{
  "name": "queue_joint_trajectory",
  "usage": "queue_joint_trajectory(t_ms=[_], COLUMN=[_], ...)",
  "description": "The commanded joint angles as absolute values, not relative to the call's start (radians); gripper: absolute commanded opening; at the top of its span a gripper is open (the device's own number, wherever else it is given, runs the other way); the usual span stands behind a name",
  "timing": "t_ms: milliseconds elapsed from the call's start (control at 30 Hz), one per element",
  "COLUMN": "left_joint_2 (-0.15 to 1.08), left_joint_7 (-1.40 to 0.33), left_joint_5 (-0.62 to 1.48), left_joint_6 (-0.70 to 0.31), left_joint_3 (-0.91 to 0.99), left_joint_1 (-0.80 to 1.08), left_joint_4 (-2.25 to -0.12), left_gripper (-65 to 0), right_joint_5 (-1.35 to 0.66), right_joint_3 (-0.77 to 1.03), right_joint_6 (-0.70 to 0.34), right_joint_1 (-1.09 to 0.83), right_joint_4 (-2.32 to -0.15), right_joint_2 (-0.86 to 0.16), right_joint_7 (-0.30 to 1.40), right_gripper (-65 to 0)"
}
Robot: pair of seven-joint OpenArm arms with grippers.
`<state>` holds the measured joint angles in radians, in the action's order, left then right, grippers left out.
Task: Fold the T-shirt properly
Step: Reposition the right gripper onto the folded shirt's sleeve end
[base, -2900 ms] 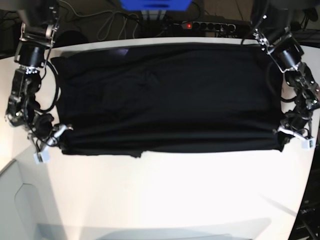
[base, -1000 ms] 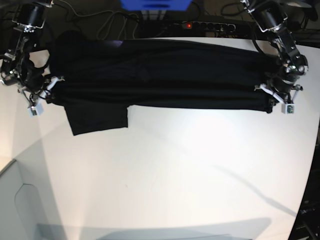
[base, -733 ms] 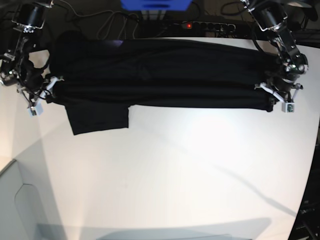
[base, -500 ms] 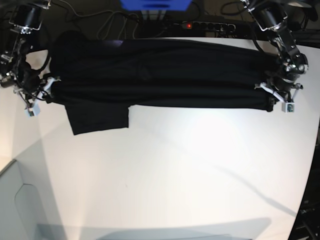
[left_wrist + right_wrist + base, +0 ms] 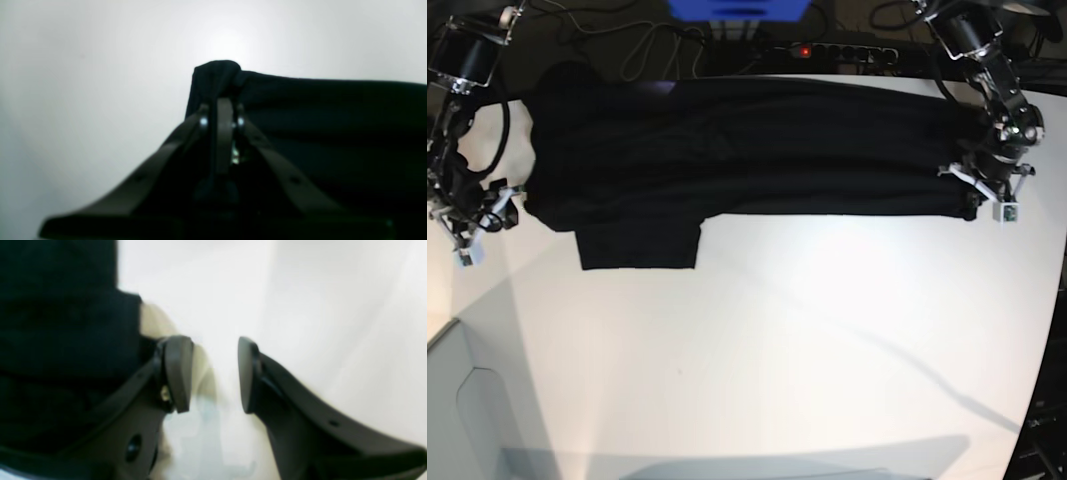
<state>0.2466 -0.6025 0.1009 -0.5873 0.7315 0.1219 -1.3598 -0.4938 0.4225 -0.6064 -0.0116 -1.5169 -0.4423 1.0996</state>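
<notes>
The black T-shirt [image 5: 747, 150] lies as a long folded band across the far part of the white table [image 5: 777, 350], with a sleeve flap [image 5: 637, 240] sticking out toward the front at its left end. My left gripper [image 5: 975, 195] is shut on the band's right front corner. In the left wrist view, the left gripper [image 5: 222, 103] pinches a bunched fold of the T-shirt [image 5: 333, 116]. My right gripper [image 5: 477, 215] is open and empty, just left of the shirt's left end. In the right wrist view, the right gripper [image 5: 215, 373] gapes over bare table with the T-shirt [image 5: 60, 340] beside it.
A power strip with a red light [image 5: 832, 50], cables [image 5: 647, 50] and a blue object [image 5: 737, 8] sit behind the table's far edge. A grey panel [image 5: 467, 400] stands at the front left. The table's curved edge runs down the right side.
My right gripper has opened, let go of the shirt's left end and drawn away to the left and front. The sleeve flap has shifted slightly right. My left gripper still holds.
</notes>
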Motion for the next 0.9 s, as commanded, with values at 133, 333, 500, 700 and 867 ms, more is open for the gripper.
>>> queue_joint_trajectory(t_ms=[133,333,500,700,867], left_joint_2=[0.263,0.263,0.263,0.263,0.262], left_joint_7=[-0.595,-0.595,-0.595,-0.595,-0.595], left_joint_5=[0.105,0.105,0.105,0.105,0.105], left_joint_6=[-0.582,-0.582,-0.582,-0.582,-0.582], left_joint_3=[0.739,0.739,0.739,0.739,0.739], left_joint_1=[0.117,0.117,0.117,0.117,0.117], left_joint_4=[-1.374,-1.374,-1.374,-1.374,-1.374], left_gripper=[-64.6,-64.6,-64.6,-64.6,-64.6], right_joint_5=[-0.512,-0.518,-0.515,-0.516,-0.513], right_joint_3=[0.426,0.427,0.421,0.42,0.375], right_joint_6=[-0.595,-0.595,-0.595,-0.595,-0.596], right_joint_1=[0.002,0.01,0.01,0.03,0.093], right_joint_4=[-1.535,-1.563,-1.649,-1.679,-1.643], right_joint_2=[-0.458,-0.449,-0.394,-0.311,-0.271], right_joint_7=[1.084,1.084,1.093,1.156,1.165], right_gripper=[-41.3,-41.4,-41.4,-41.4,-41.4])
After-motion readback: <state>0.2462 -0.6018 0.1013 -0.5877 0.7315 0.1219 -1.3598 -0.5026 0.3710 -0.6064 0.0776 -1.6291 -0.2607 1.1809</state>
